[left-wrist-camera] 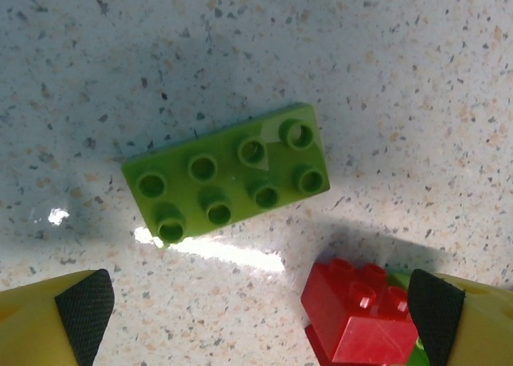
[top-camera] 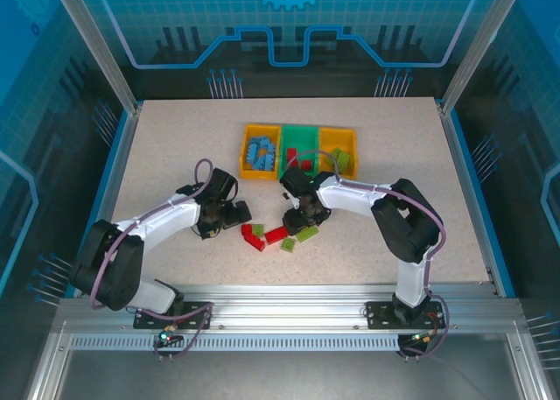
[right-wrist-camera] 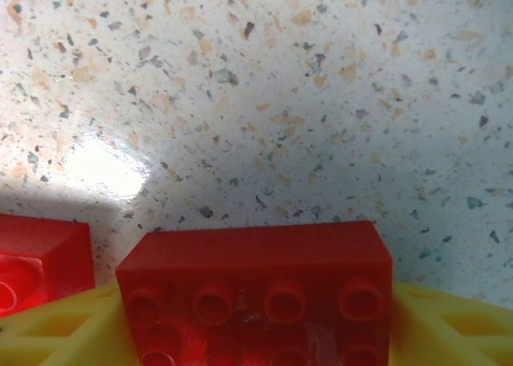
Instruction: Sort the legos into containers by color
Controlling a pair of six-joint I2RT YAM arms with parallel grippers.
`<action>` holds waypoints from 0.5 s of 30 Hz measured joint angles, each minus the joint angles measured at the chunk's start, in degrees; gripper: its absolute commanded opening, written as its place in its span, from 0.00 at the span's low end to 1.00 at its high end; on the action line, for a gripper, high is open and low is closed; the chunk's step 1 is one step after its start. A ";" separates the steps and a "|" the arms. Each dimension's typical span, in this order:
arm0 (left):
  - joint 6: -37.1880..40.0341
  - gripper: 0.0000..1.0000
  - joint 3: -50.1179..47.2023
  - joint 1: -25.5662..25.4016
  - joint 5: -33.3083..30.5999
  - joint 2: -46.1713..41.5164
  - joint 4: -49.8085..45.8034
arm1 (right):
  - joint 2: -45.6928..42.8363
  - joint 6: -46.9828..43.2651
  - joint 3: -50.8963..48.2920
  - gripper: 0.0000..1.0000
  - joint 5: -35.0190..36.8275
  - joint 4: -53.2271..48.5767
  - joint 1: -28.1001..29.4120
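Observation:
The containers stand in a row at the back: an orange-yellow bin (top-camera: 246,151) with blue legos, a green bin (top-camera: 300,135) with red ones, and an orange-yellow bin (top-camera: 352,146) with green ones. Loose red legos (top-camera: 254,236) and green legos (top-camera: 307,234) lie at mid-table. My left gripper (top-camera: 234,214) (left-wrist-camera: 260,318) hangs open over a green lego (left-wrist-camera: 227,174), with a red lego (left-wrist-camera: 361,314) by its right pad (left-wrist-camera: 437,310). My right gripper (top-camera: 302,218) (right-wrist-camera: 256,318) has its yellow fingers (right-wrist-camera: 449,326) against both ends of a long red lego (right-wrist-camera: 256,290) that rests on the table.
Another red lego (right-wrist-camera: 40,258) lies just left of the gripped one. The speckled tabletop (top-camera: 175,146) is bounded by metal posts and blue walls, with an aluminium rail (top-camera: 280,295) along the near edge.

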 measured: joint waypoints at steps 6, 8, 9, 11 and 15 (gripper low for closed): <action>0.02 0.99 2.54 0.85 0.00 3.21 -0.13 | -0.70 -0.20 -0.48 0.56 -0.11 0.26 -0.20; 0.07 0.99 3.19 0.98 0.00 4.46 -0.15 | -1.66 0.07 -1.60 0.54 -0.57 1.25 -0.74; 0.09 0.99 3.41 1.03 0.02 5.16 -0.13 | -2.23 0.20 -2.21 0.54 -0.48 1.44 -1.29; 0.33 0.99 3.69 1.09 0.02 6.19 -0.17 | -3.63 0.61 -3.48 0.54 -0.52 1.62 -3.19; 0.70 0.99 4.04 1.22 0.00 7.74 -0.59 | -9.33 1.33 -5.49 0.54 -1.03 1.62 -8.79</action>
